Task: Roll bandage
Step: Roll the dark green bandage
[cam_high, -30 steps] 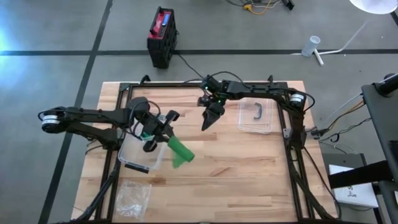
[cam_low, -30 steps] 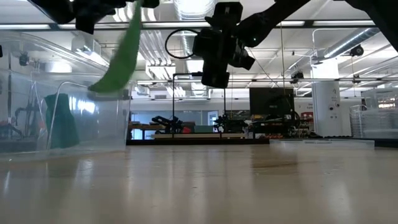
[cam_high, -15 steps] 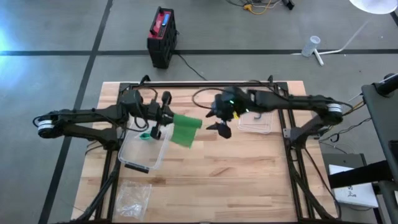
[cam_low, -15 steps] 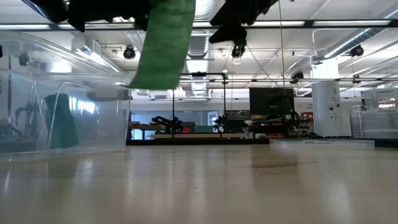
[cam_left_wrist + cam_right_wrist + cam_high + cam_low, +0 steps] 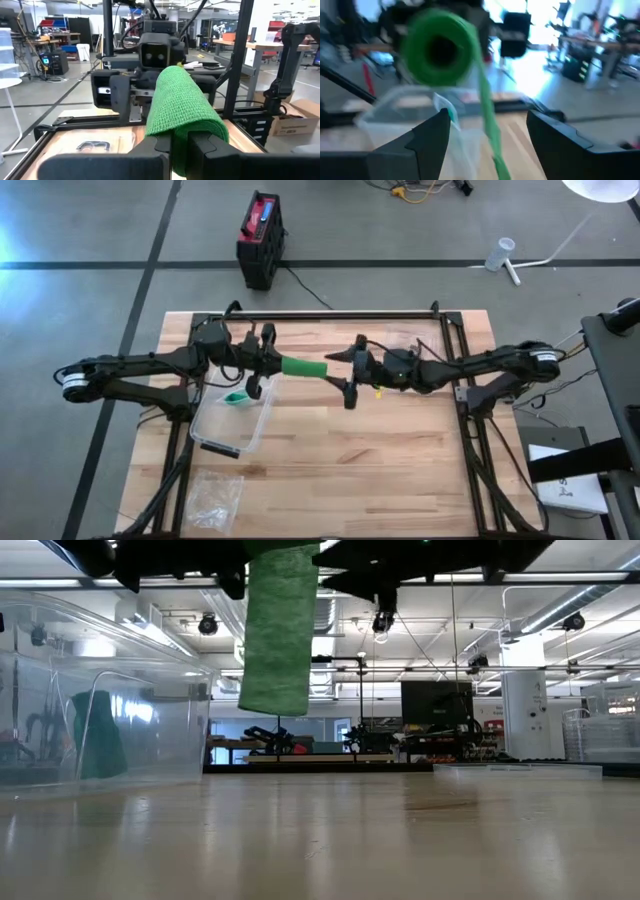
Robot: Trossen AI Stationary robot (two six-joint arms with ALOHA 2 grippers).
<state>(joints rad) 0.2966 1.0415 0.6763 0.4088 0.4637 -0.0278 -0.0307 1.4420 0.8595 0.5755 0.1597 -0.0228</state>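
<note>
Hanging above the bench [image 5: 380,450], the green bandage [image 5: 303,367] is held rolled and level, clamped at one end in the left gripper [image 5: 262,362], jaws closed on it. Facing its free end, the right gripper [image 5: 350,370] has jaws spread wide. Beside the left arm sits a clear bin [image 5: 235,420].

1. A robotics lab or workshop: the wooden tabletop [image 5: 400,450] sits in a black metal frame [image 5: 330,315] on a grey concrete floor [image 5: 90,230] marked with dark tape lines.
2. Beyond the tabletop, the low view shows exposed ceiling ducts [image 5: 560,605], strip lights, a dark monitor [image 5: 437,700] and further workbenches.
3. Beside the frame stands a red-and-black battery box [image 5: 261,238].
</note>
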